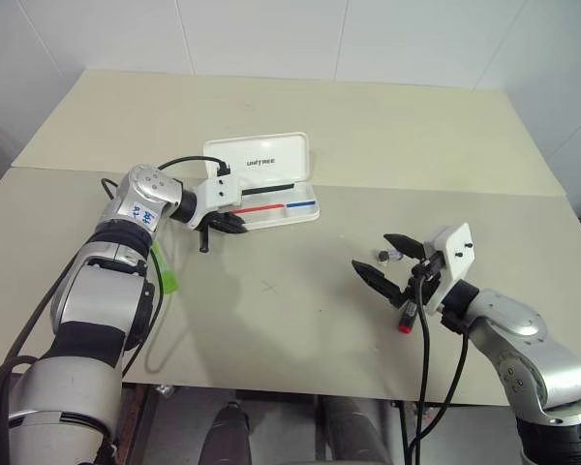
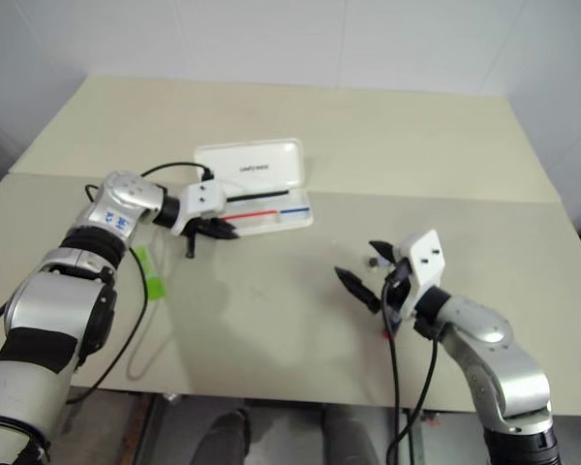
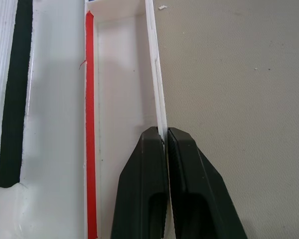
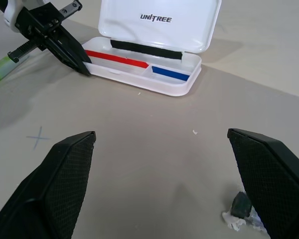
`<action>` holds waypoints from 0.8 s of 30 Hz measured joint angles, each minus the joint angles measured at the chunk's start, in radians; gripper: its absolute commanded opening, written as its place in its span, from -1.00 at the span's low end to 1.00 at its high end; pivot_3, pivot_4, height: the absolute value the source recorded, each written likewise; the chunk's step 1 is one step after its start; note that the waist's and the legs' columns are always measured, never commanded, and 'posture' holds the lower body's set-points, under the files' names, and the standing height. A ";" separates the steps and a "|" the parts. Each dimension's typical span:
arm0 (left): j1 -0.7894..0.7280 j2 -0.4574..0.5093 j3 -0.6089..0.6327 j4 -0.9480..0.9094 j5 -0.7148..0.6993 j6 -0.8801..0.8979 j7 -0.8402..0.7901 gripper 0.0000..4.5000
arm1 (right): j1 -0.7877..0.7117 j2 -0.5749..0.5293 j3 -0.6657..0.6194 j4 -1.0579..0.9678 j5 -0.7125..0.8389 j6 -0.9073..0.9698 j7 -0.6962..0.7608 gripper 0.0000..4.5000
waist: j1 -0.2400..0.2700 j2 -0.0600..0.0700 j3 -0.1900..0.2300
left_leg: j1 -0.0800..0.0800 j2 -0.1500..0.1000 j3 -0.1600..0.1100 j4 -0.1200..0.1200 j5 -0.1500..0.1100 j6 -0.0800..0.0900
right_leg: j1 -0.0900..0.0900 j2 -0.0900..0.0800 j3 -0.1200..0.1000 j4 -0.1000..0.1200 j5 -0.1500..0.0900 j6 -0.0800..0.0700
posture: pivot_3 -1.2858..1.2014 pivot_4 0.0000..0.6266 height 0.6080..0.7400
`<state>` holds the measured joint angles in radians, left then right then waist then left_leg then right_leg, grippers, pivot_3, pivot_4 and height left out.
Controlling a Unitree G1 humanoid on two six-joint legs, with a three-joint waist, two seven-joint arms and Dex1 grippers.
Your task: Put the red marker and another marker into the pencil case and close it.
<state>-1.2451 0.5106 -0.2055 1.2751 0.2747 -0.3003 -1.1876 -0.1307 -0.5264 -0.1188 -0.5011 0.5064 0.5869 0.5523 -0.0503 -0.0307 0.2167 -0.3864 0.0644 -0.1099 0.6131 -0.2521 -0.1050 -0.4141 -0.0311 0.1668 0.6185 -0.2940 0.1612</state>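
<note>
The white pencil case (image 1: 271,167) lies open on the far side of the table, lid up with dark lettering, a red and a blue stripe in its tray. My left gripper (image 1: 234,225) is shut, its fingertips (image 3: 152,149) pinching the near wall of the tray (image 3: 157,89) at its left end. The lime-green marker (image 1: 165,267) lies on the table beside my left forearm, partly hidden by it. The red marker (image 1: 405,325) lies under my right wrist, its red end showing. My right gripper (image 4: 160,133) hovers open and empty above the table.
A small dark scrap with white bits (image 4: 239,209) lies on the table by my right gripper. A faint pencilled cross (image 4: 37,137) marks the table's middle. A seam crosses the tabletop (image 1: 445,189) behind the case. Black cables hang from both wrists.
</note>
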 measured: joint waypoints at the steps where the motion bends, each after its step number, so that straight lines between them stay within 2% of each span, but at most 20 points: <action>1: 0.000 0.001 0.002 0.000 -0.002 -0.006 -0.009 -0.99 | -0.002 -0.008 -0.004 0.003 0.000 0.000 0.005 1.00 | 0.001 0.000 0.000 | 0.000 0.000 0.000 0.000 0.000 0.000 | 0.000 0.000 0.000 0.000 0.000 0.000 | 0.03 -0.52 1.00; 7: 0.006 0.016 0.044 -0.030 -0.060 -0.055 -0.112 -0.99 | -0.003 -0.053 -0.018 0.040 0.003 0.000 0.044 1.00 | 0.000 0.000 0.000 | 0.000 0.000 0.000 -0.001 0.000 0.000 | 0.000 0.000 0.000 0.000 0.000 0.000 | 0.03 -0.52 1.00; 13: 0.098 0.072 0.076 -0.195 -0.144 -0.082 -0.223 -0.99 | -0.007 -0.095 -0.051 0.073 0.013 0.000 0.095 1.00 | -0.006 0.000 0.000 | 0.001 0.000 0.000 -0.001 0.000 0.000 | 0.000 0.000 0.000 0.002 -0.001 -0.001 | 0.03 -0.52 1.00; 16: 0.198 0.102 0.078 -0.332 -0.182 -0.066 -0.261 -0.99 | 0.003 -0.126 -0.064 0.081 0.015 -0.004 0.134 1.00 | -0.005 0.000 0.000 | 0.001 0.000 0.000 0.000 0.000 0.000 | 0.000 0.000 0.000 0.002 -0.001 -0.001 | 0.03 -0.52 1.00; 24: 0.520 0.182 0.086 -0.860 -0.287 0.094 -0.254 -0.99 | 0.078 -0.190 -0.131 0.111 0.043 -0.024 0.233 1.00 | 0.001 0.000 0.000 | 0.001 0.000 0.000 0.001 0.000 0.000 | 0.000 0.000 0.000 0.003 -0.001 -0.001 | 0.03 -0.52 1.00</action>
<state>-0.7250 0.6923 -0.1199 0.4155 -0.0126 -0.2059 -1.4418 -0.0526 -0.7163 -0.2503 -0.3899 0.5494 0.5630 0.7849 -0.0491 -0.0305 0.2169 -0.3852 0.0648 -0.1099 0.6140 -0.2521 -0.1050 -0.4136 -0.0312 0.1671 0.6213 -0.2948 0.1605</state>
